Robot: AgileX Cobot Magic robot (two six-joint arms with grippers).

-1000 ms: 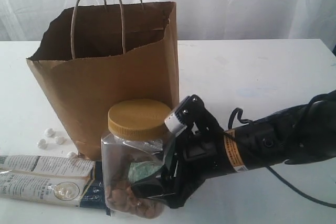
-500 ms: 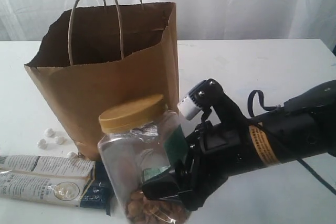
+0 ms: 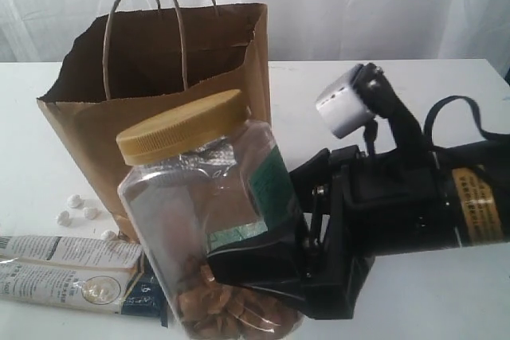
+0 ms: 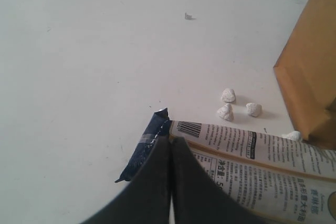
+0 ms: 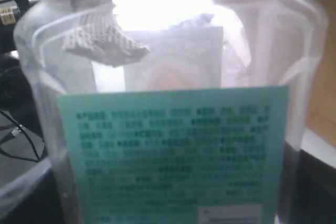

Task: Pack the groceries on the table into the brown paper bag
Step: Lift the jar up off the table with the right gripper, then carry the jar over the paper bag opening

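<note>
We see the clear jar with yellow lid [image 3: 209, 220] tilted in the grasp of the right pincer [image 3: 263, 272], which grips its lower body. Beyond this pincer the brown paper bag [image 3: 159, 129] stands open. The left pincer [image 4: 171, 182] is closed tight and empty; well below and beyond its tips the twin packet [image 4: 247, 153] lies on the desk [image 4: 79, 51].

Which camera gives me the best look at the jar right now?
The exterior view: the jar shows almost whole, yellow lid down to the nuts inside. The right wrist view gives only a blurred close-up of its green label; the left wrist view shows none of it.
</note>
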